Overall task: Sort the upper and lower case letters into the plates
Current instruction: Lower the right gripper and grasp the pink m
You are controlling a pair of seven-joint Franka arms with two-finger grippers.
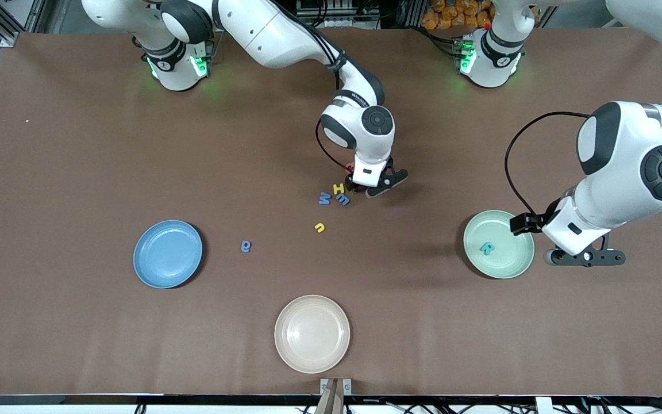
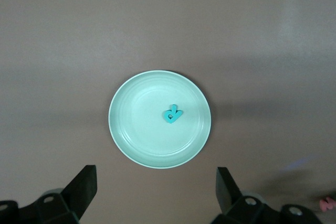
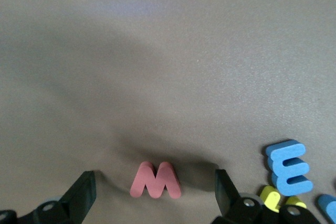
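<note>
Presently, working across the front view from the right arm's end of the table: the round shallow blue plastic plate (image 1: 168, 253) is empty. Next the small blue foam letter (image 1: 245, 246) lies alone, then the empty cream-beige plate (image 1: 312, 333) nearest the front camera, then the small yellow foam letter (image 1: 320, 227). Farther from the camera is a cluster: blue foam M-shaped letter (image 1: 324, 198), yellow foam H (image 1: 339, 188), blue foam lowercase m.

Right gripper (image 1: 374, 187) is low at that cluster, jaws spread wide, nothing held. In its wrist view the red foam M (image 3: 155, 180) lies flat between the fingers.

Pale green round plastic plate (image 1: 499, 244) holds one teal foam letter (image 1: 486, 248). Left gripper (image 1: 585, 257) waits over the table just beside it, jaws wide, empty.

Judgement: step in hand is grasping the red M. Centre on it, go down to the cloth, close squarely; the piece is thin and could slide. Keep clear of the lowercase m.
</note>
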